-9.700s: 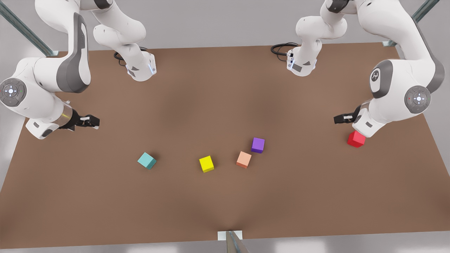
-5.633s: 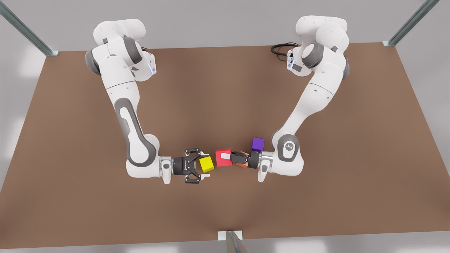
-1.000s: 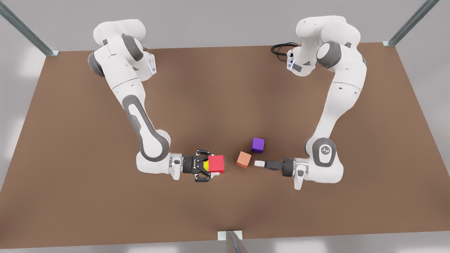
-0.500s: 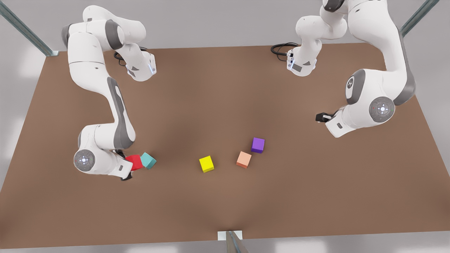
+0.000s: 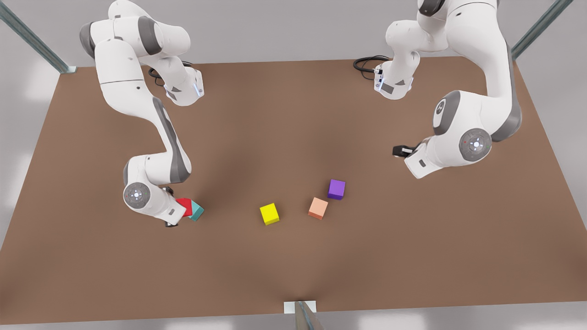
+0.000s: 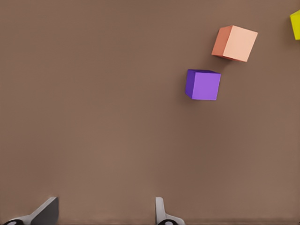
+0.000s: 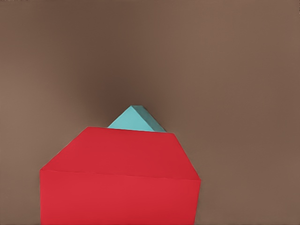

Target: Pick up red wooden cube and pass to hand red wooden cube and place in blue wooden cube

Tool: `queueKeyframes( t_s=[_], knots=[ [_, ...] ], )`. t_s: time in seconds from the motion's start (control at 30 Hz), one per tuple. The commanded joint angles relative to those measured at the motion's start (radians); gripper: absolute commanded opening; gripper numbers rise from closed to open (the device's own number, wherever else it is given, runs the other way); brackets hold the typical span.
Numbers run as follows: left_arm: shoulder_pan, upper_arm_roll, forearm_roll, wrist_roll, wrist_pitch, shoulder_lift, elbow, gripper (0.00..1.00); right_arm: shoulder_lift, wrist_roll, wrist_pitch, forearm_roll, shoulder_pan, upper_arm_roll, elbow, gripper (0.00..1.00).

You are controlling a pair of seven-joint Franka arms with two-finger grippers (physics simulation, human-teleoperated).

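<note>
Right gripper [image 5: 176,215] (holding) red wooden cube [image 5: 185,206] — above blue wooden cube [image 5: 197,211].

There are five cubes on one brown table [image 5: 293,256], one of each colour. One red cube [image 5: 185,205] sits right at the right pincer [image 5: 176,215], with one teal cube [image 5: 197,211] just under and beyond it. One yellow cube [image 5: 269,214] lies farther off. One orange cube [image 5: 318,208] and one purple cube [image 5: 336,189] lie near each other, out ahead of the left pincer [image 6: 105,211]. Two white arms, two pincers.
</note>
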Motion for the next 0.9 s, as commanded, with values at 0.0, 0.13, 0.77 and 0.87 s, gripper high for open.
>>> queueKeyframes(
  t_s=[0.0,0.13,0.77,0.87],
  knots=[
    [0.001,-0.002,-0.001,-0.091,-0.023,0.001,0.0,1.0,-0.006,0.225,0.082,0.015,-0.002,0.0,-0.026,0.59],
    [0.003,-0.002,-0.001,-0.091,-0.022,0.001,0.0,1.0,-0.018,0.225,0.133,0.038,0.004,0.0,-0.084,0.59],
    [0.009,0.0,-0.001,-0.091,-0.008,0.007,0.0,1.0,-0.012,0.225,0.199,0.038,0.004,0.003,-0.126,1.0],
    [0.009,0.0,0.001,-0.091,-0.007,0.007,0.0,1.0,-0.011,0.225,0.208,0.038,0.004,0.002,-0.137,1.0]
  ],
)
